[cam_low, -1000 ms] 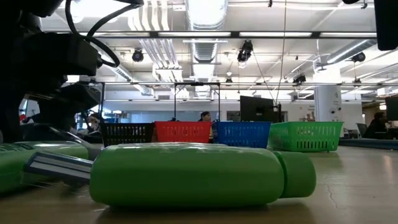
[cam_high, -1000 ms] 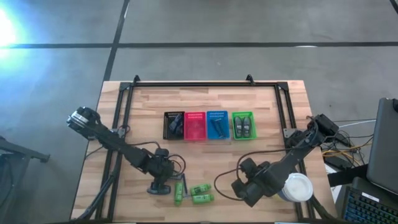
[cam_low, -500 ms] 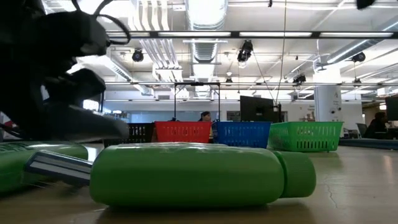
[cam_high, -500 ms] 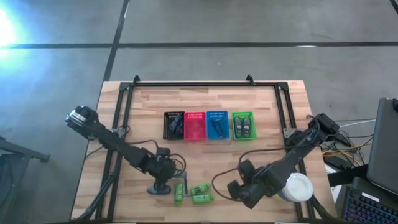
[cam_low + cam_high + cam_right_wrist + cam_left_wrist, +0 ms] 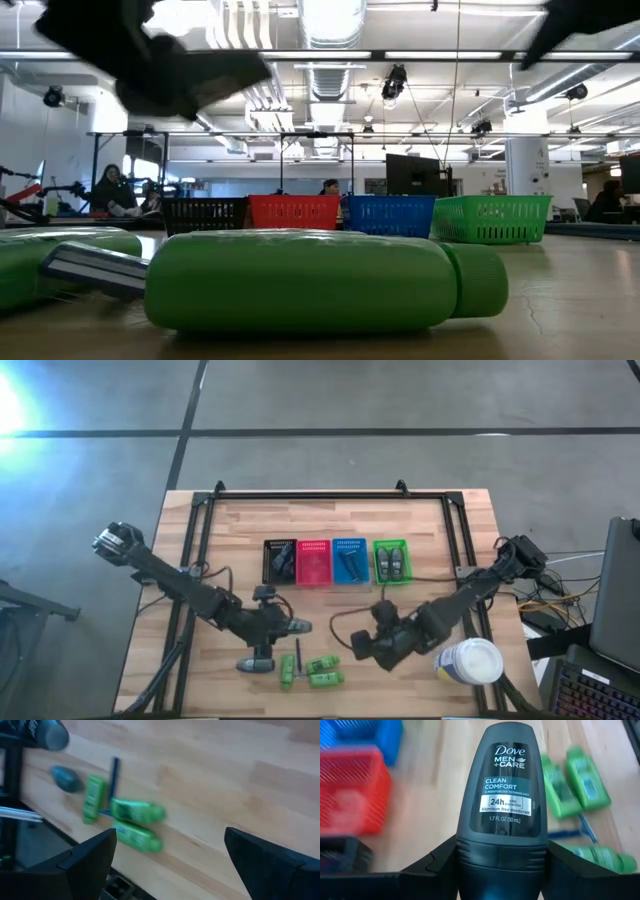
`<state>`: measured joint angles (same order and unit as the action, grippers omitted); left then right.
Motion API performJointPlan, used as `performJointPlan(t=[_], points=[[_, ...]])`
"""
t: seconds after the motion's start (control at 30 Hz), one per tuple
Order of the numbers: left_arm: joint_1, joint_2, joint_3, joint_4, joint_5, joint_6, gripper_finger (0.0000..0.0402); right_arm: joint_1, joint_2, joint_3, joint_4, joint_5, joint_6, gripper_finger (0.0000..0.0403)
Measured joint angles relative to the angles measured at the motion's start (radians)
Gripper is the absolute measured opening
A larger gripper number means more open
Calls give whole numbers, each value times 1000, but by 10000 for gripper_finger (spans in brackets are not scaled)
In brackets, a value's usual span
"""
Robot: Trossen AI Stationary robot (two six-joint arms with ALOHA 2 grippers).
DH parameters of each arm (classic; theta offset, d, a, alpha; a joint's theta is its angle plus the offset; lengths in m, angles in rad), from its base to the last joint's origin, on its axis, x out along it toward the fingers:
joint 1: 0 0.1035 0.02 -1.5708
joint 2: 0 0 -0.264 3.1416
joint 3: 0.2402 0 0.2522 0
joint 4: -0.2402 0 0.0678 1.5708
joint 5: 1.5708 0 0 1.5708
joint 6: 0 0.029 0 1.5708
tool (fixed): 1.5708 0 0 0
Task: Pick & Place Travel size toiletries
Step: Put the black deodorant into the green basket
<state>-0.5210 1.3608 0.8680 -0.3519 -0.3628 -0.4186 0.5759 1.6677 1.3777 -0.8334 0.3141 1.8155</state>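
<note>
My left end effector (image 5: 293, 626) is pinching a dark grey deodorant (image 5: 503, 795) between its fingers (image 5: 432, 865), holding it above the tabletop (image 5: 240, 560). Just below it on the wood, I'm seeing another grey container (image 5: 254, 663), three green bottles (image 5: 322, 671) and a thin razor (image 5: 297, 657). To their right, my right end effector (image 5: 363, 647) is hovering spread wide, gripping nothing.

Grey deodorant (image 5: 502, 805) label: Dove Men+Care, Clean Comfort, 24h, 1.7 FL OZ (50 mL)
</note>
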Motion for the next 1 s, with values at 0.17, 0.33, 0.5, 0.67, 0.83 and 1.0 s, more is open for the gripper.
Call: performJointPlan(t=[0.17,0.33,0.5,0.67,0.83,1.0], points=[[24,-21,53,3,-48,132,206,-71,-21,-2,142,-5,-118,368],[58,-20,82,2,-59,211,206,-118,-46,-2,223,-6,-179,368],[86,-20,87,39,-77,263,206,-142,-56,-2,321,4,-235,368],[97,-19,87,123,-87,300,206,-176,-30,-2,433,3,-279,368],[96,-19,95,125,-107,329,206,-197,-30,-2,429,44,-275,368],[98,-19,106,153,-143,352,206,-219,-29,-2,454,55,-283,368]])
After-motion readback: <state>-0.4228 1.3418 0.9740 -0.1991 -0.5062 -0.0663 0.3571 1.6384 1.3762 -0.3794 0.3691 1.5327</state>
